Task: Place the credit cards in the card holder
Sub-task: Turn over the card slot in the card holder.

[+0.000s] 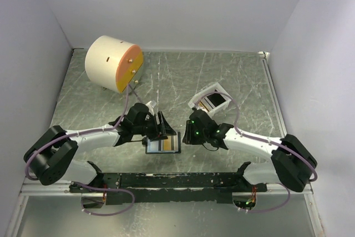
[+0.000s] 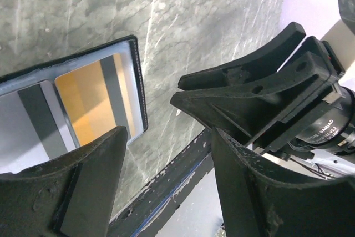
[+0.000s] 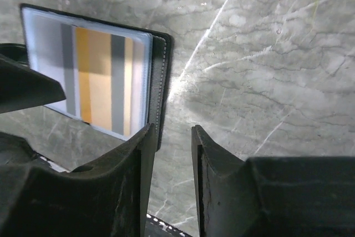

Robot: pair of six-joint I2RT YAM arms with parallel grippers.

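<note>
The black card holder [image 1: 148, 149] lies open on the table between my two grippers. An orange-tan credit card [image 1: 166, 145] with a dark stripe sits inside its clear sleeve. The card also shows in the left wrist view [image 2: 91, 104] and the right wrist view [image 3: 102, 76]. My left gripper [image 1: 165, 130] is open and empty just behind the holder [image 2: 138, 76]; its jaws [image 2: 166, 137] are wide apart. My right gripper [image 1: 190, 132] is at the holder's right edge [image 3: 161, 81]; its jaws [image 3: 172, 131] stand narrowly apart with nothing between them. A gold-brown card [image 1: 213, 102] lies in a white tray.
The white open-topped tray [image 1: 201, 94] stands behind the right gripper. A big cream cylinder [image 1: 108, 59] with an orange face lies at the back left. A black rail [image 1: 166, 180] runs along the near edge. White walls enclose the table.
</note>
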